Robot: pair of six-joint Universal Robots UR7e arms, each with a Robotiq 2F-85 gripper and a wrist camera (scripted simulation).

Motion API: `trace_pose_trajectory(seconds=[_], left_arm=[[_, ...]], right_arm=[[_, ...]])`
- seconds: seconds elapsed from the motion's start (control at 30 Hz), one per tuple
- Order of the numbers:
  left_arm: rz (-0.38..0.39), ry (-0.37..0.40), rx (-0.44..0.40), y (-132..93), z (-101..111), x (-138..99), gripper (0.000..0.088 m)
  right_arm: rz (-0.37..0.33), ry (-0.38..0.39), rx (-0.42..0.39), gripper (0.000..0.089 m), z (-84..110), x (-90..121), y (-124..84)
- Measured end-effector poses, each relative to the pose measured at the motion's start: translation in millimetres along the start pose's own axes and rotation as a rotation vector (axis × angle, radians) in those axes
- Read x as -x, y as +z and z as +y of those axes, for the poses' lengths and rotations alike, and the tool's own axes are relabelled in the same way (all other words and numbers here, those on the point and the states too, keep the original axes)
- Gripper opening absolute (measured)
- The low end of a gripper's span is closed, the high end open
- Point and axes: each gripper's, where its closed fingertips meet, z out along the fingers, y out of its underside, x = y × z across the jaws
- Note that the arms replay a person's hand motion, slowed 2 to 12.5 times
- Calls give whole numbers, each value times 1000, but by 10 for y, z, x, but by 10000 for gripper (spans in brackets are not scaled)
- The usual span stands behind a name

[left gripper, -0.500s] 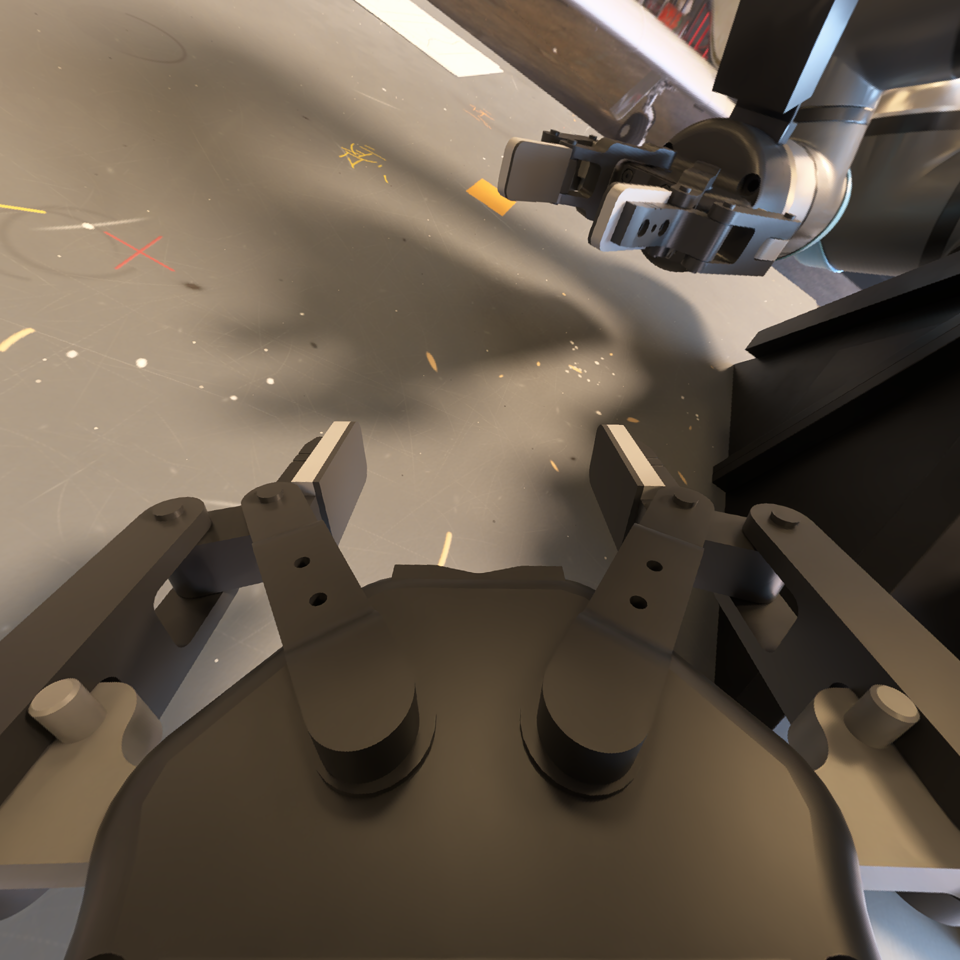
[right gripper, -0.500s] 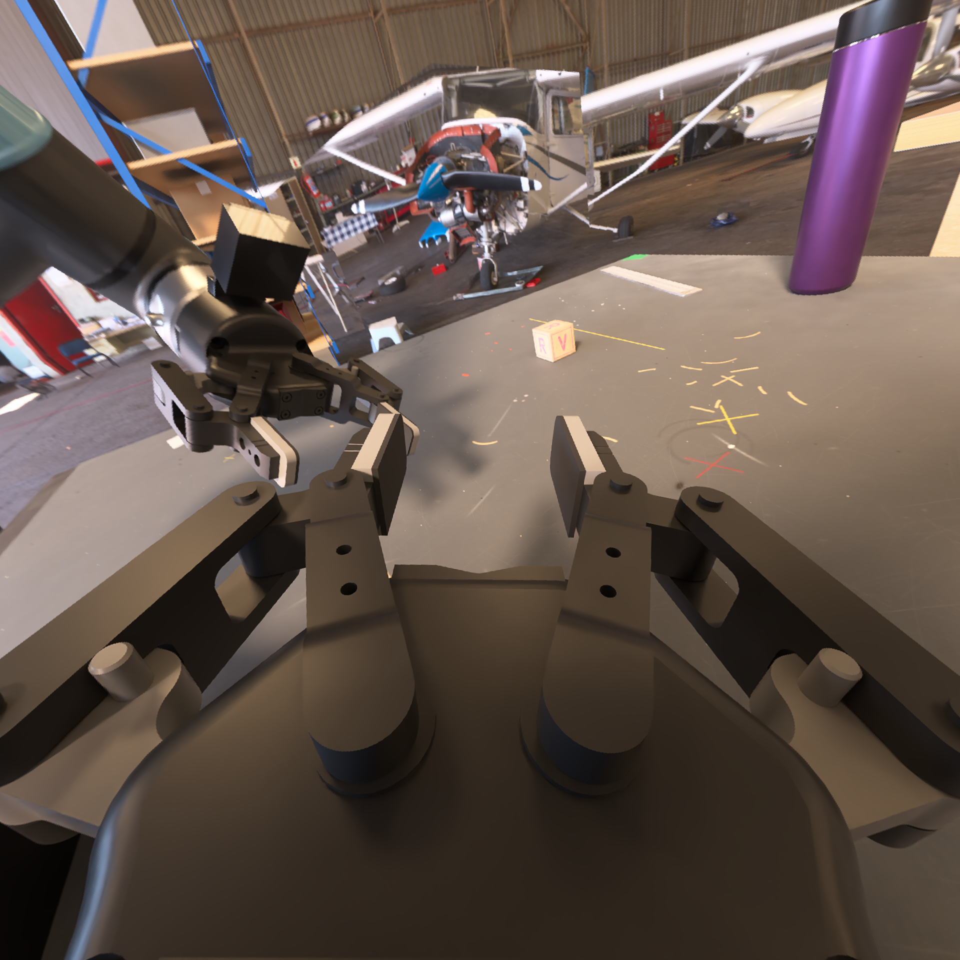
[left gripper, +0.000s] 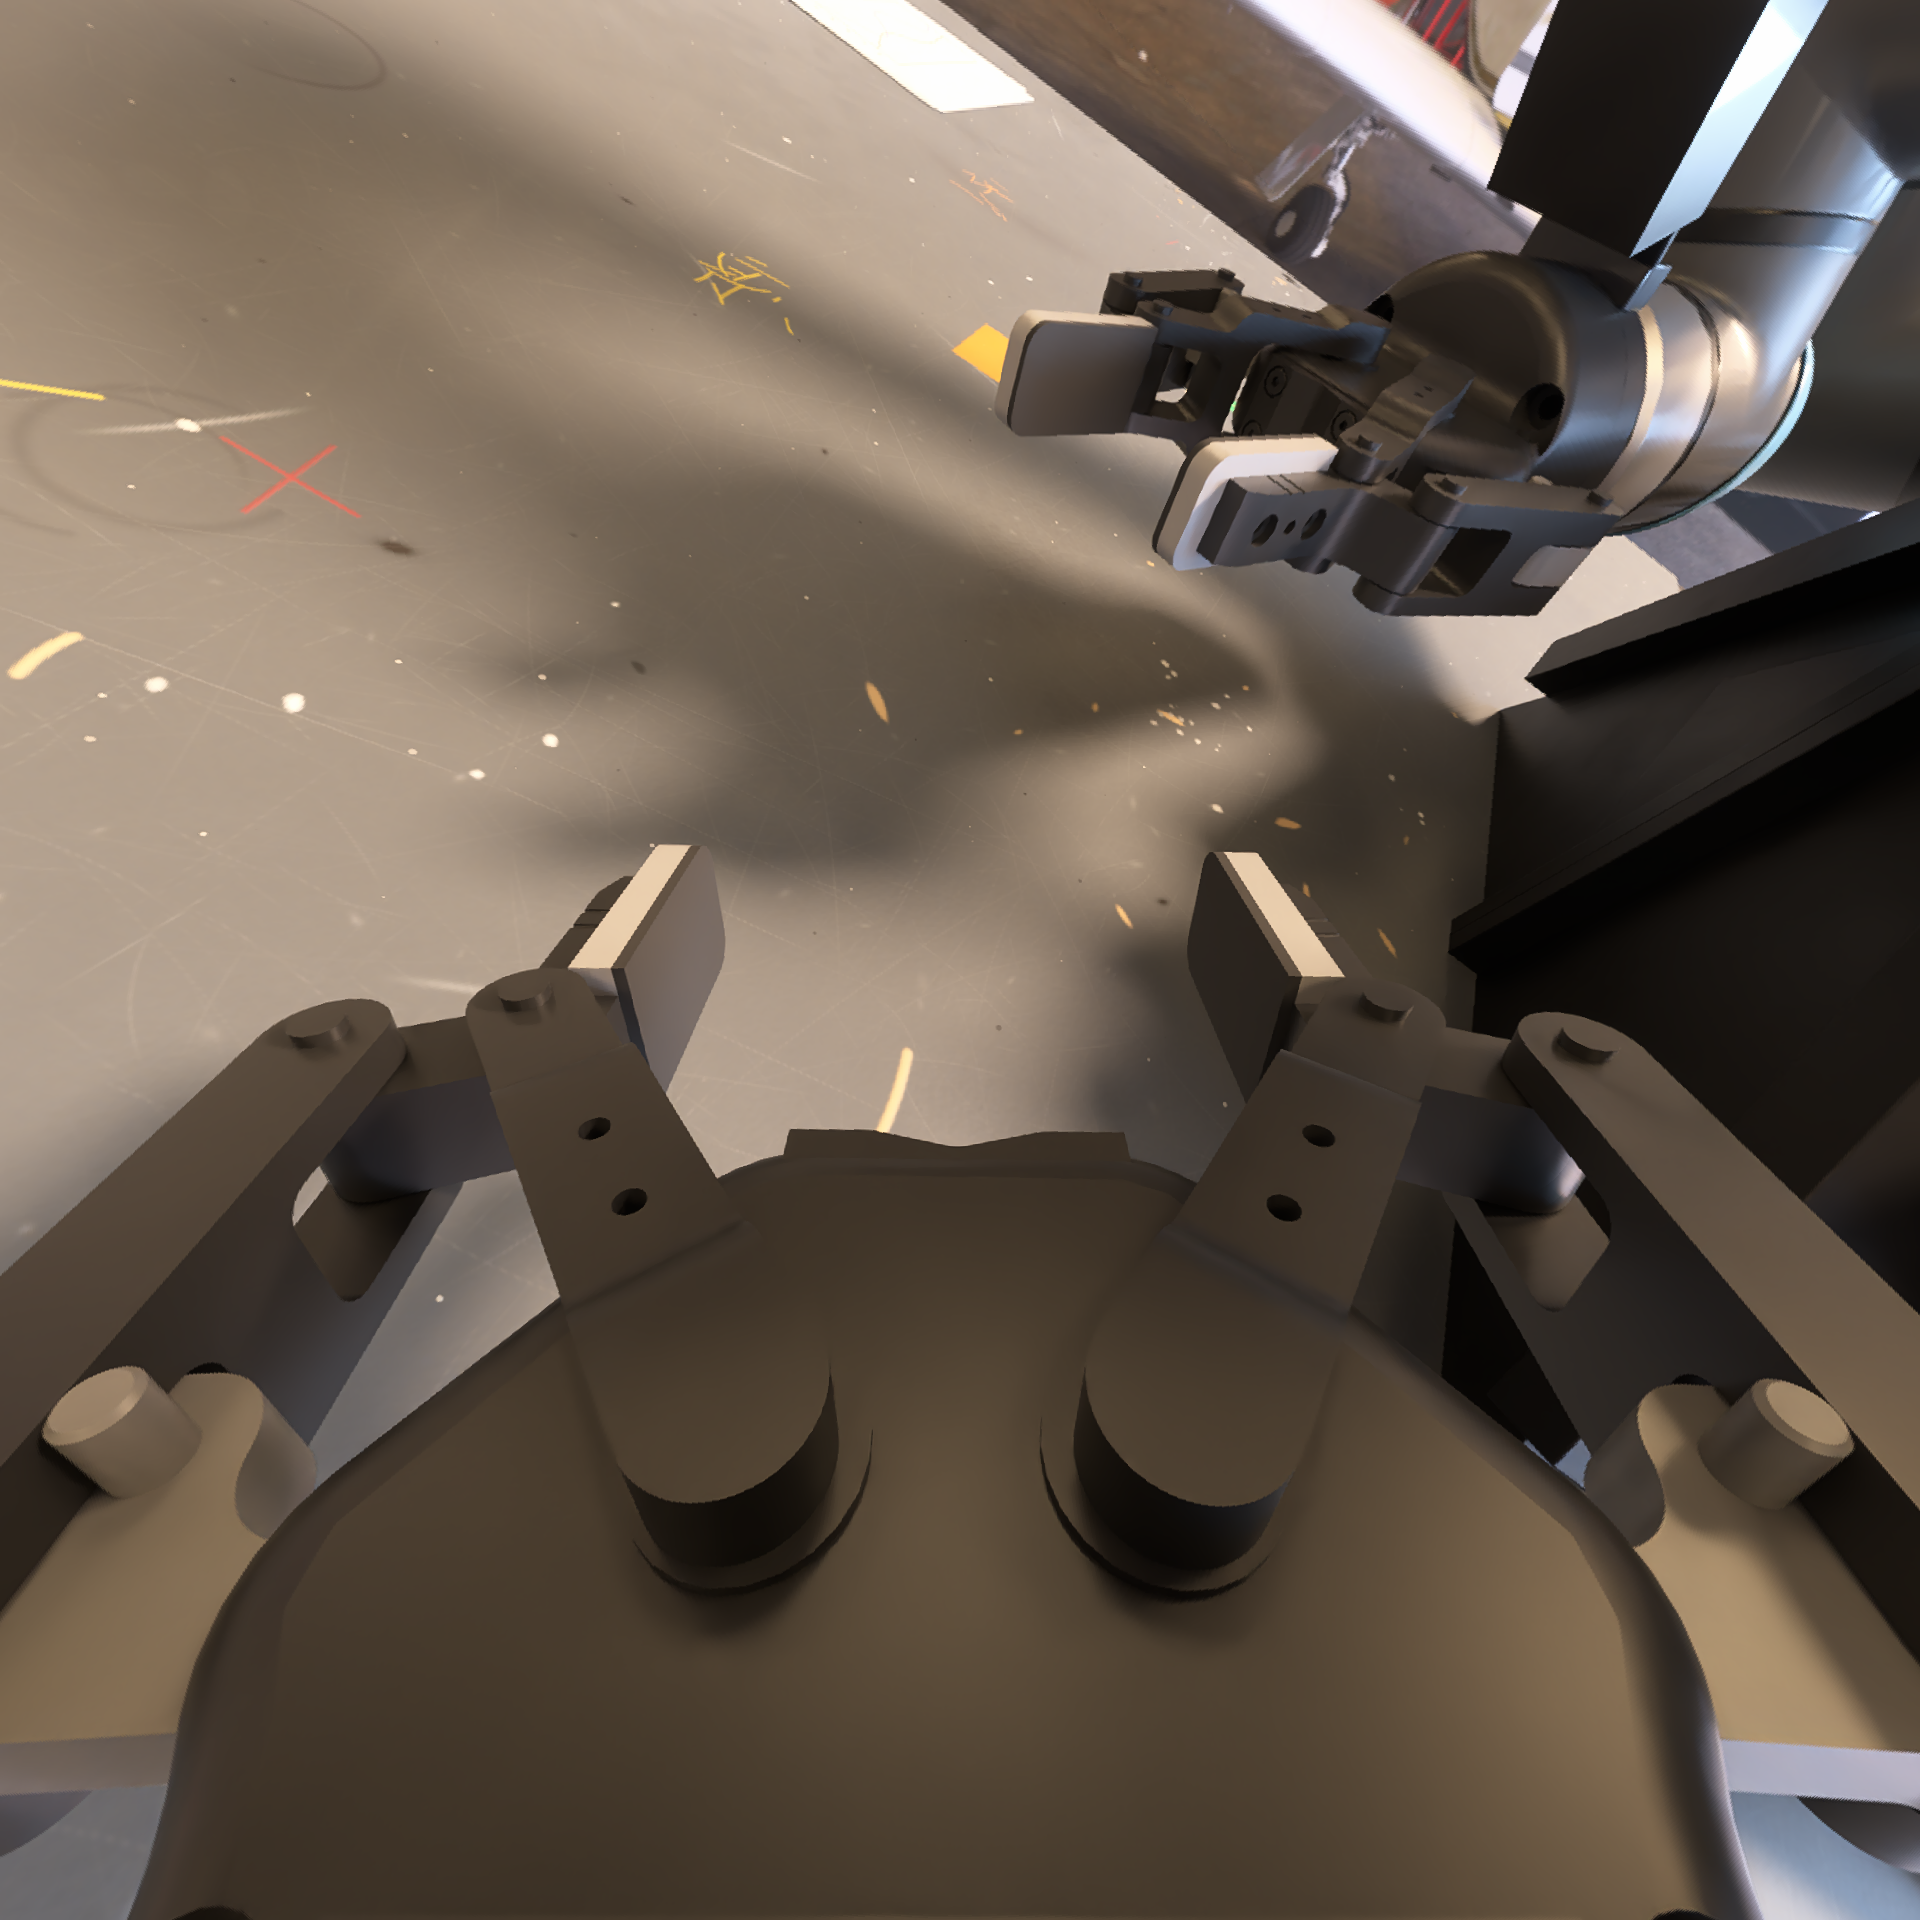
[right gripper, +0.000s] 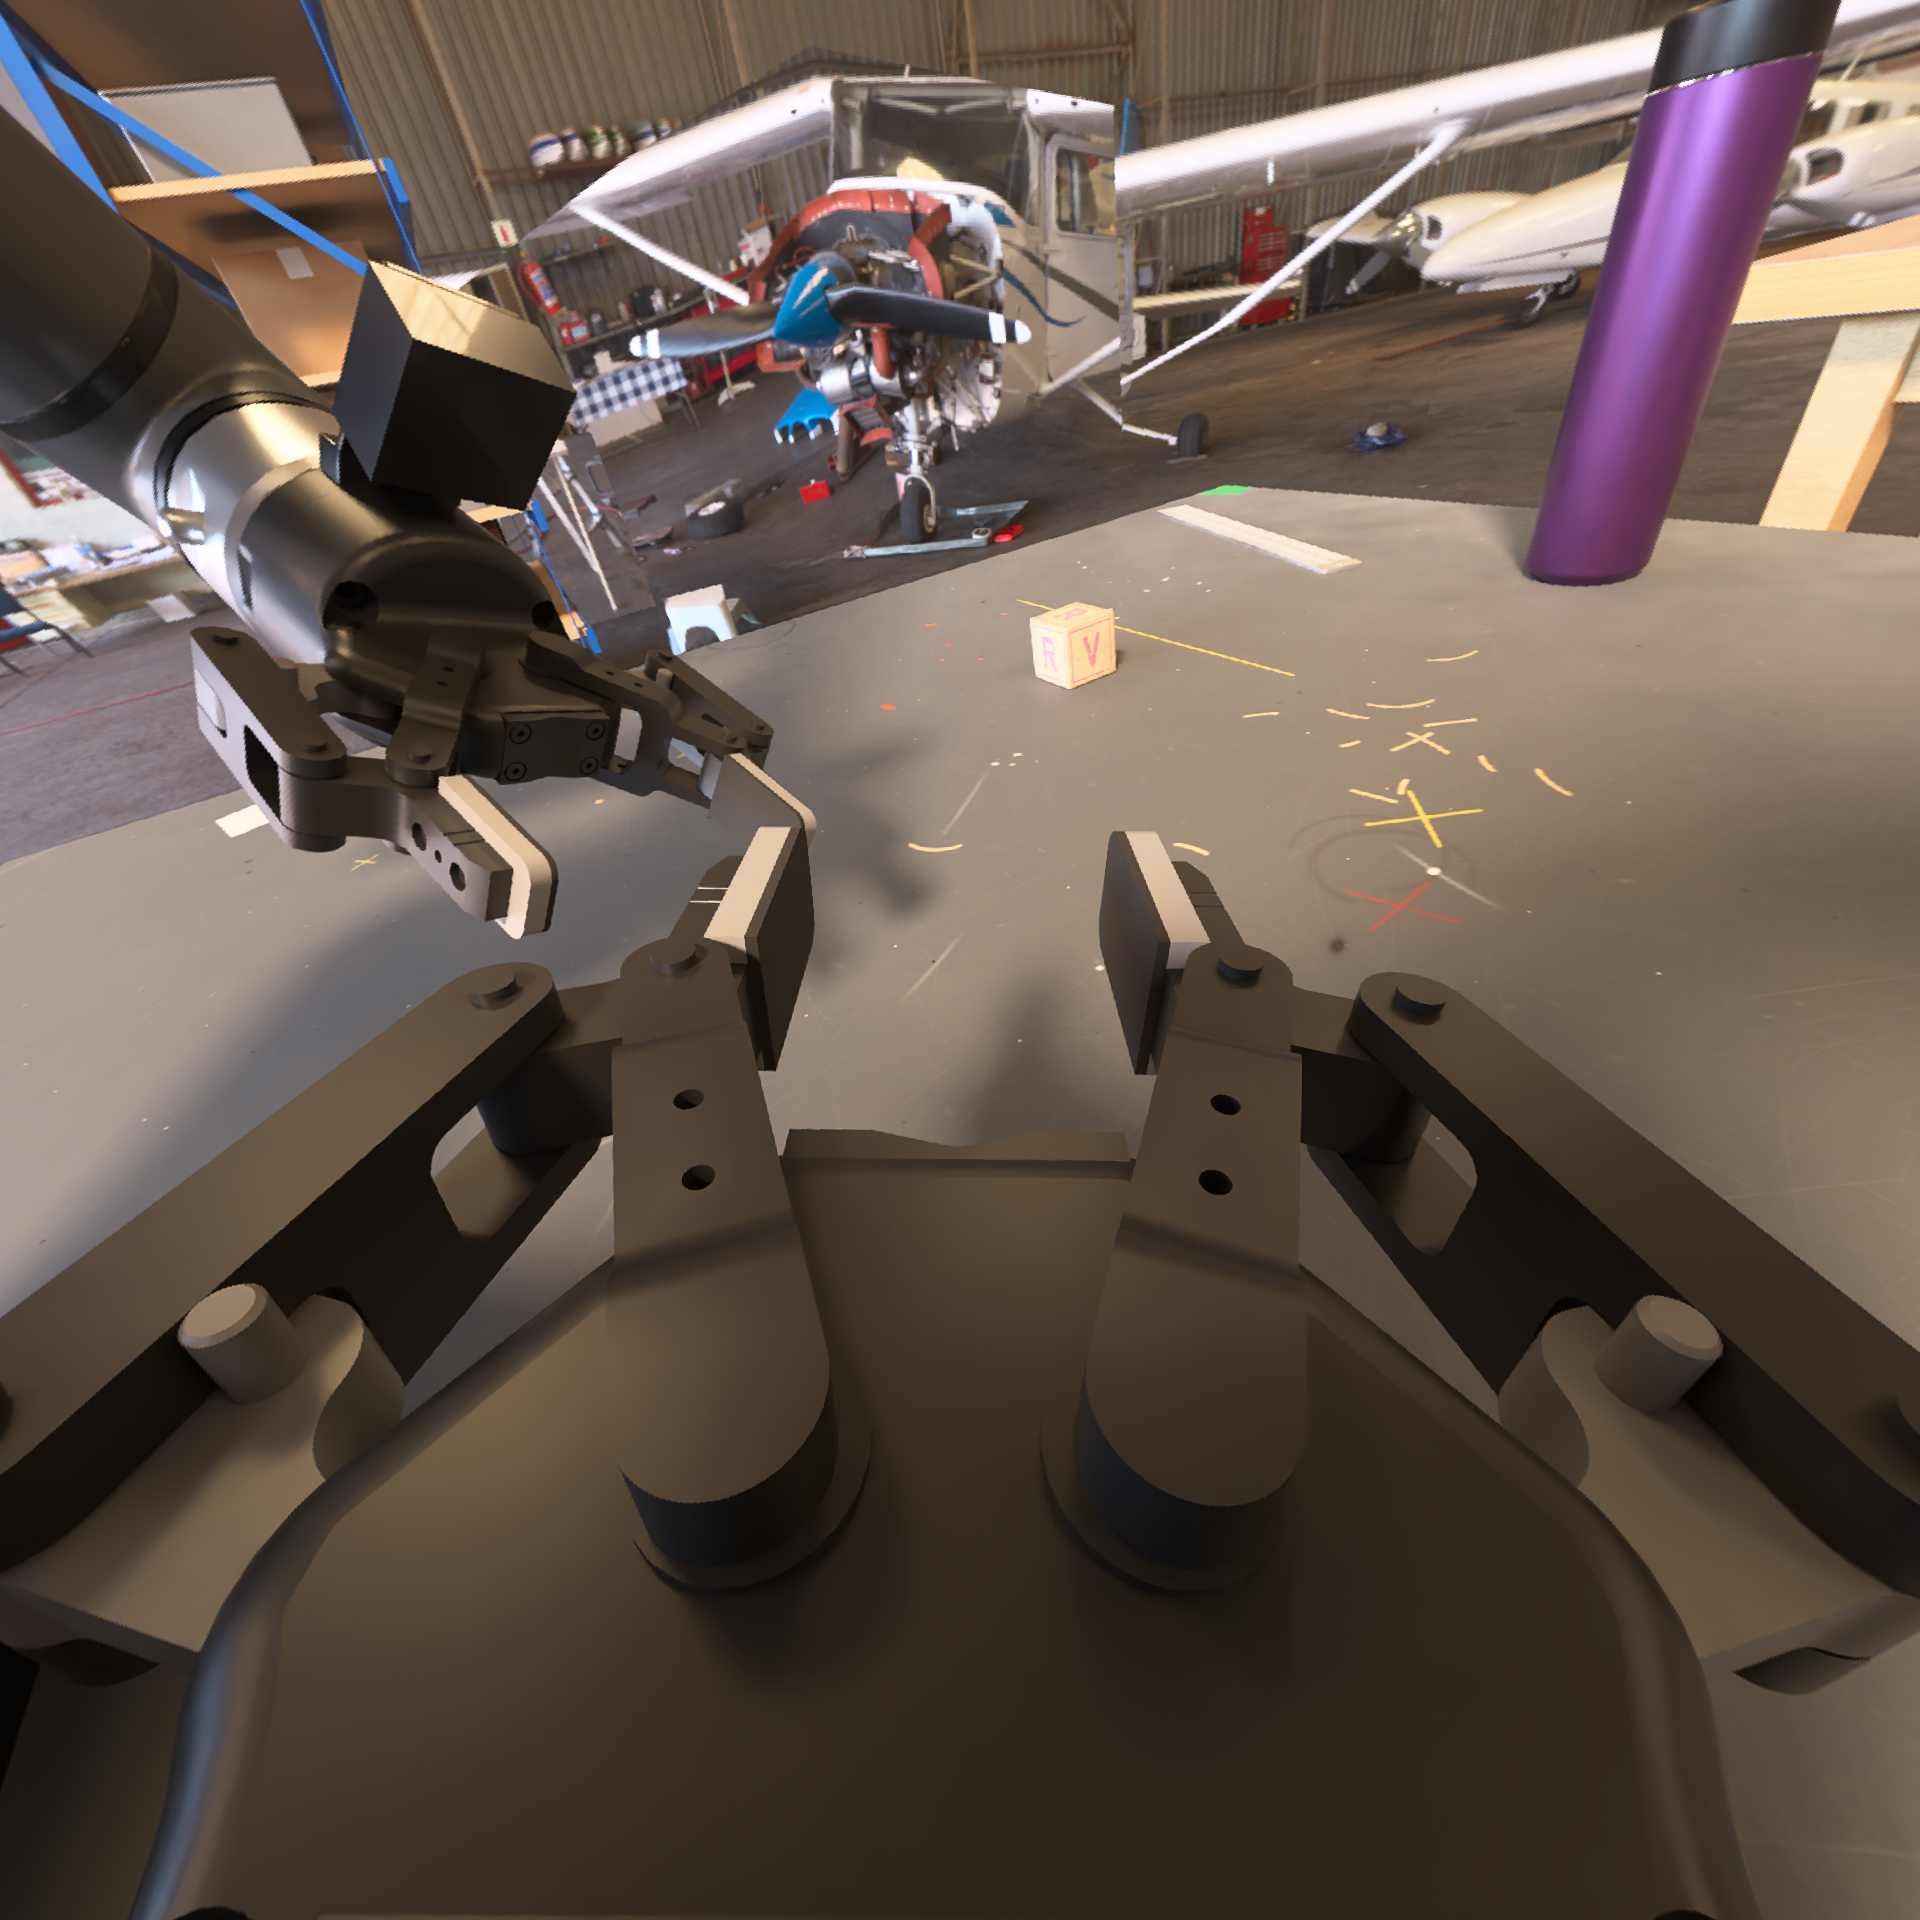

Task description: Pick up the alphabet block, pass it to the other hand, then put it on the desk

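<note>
The alphabet block point(right gripper: 1073, 646), a pale wooden cube with pink letters, stands on the grey desk point(right gripper: 1558, 1039) far ahead in the right wrist view, untouched. My right gripper point(right gripper: 956, 899) is open and empty, low over the desk and well short of the block. My left gripper point(right gripper: 644, 842) shows there at the left, open and empty, close beside the right gripper's left finger. In the left wrist view my left gripper point(left gripper: 961, 914) is open above the bare desk point(left gripper: 416, 831), and the right gripper point(left gripper: 1132, 447) hovers open at the upper right. The block is out of that view.
A tall purple bottle point(right gripper: 1662, 312) stands at the desk's far right. A black structure point(left gripper: 1714, 883) rises at the right edge of the left wrist view. Paint marks and scratches cover the desk. A pale strip point(right gripper: 1257, 538) lies near the far edge.
The left gripper has drifted slightly closer to the right one, and the right gripper sits a little lower in the left wrist view. Both stay open and empty. The block has not moved.
</note>
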Motion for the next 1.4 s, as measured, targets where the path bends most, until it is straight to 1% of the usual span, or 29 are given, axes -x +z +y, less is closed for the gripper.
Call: trace_pose_trajectory(seconds=[0.17,0.33,0.43,0.57,0.73,0.83,0.97,1.1,1.23,1.33,1.4], left_arm=[[5,-6,-2,-14,-20,-22,783],[-16,-1,-5,-62,-65,-15,783],[-42,9,-8,-116,-108,9,779],[-108,19,-12,-227,-192,99,762],[-232,6,-8,-426,-318,307,743],[-316,-24,7,-580,-386,473,743],[-405,-84,33,-805,-470,692,743],[-445,-156,55,-997,-554,866,742],[-458,-215,62,-1139,-662,1019,751],[-500,-242,69,-1257,-743,1188,758],[-544,-252,78,-1339,-791,1318,761]], right_arm=[[-19,7,12,490,20,28,9],[-9,11,18,485,31,0,11],[-4,11,22,482,41,-13,8],[-1,16,33,470,63,-27,-3],[3,29,40,460,75,-48,-17],[5,39,38,458,71,-62,-26],[1,55,30,455,61,-73,-36],[-10,76,24,454,51,-74,-41],[-22,100,23,454,49,-75,-45],[-28,114,25,454,50,-80,-47],[-31,121,26,454,52,-83,-48]])
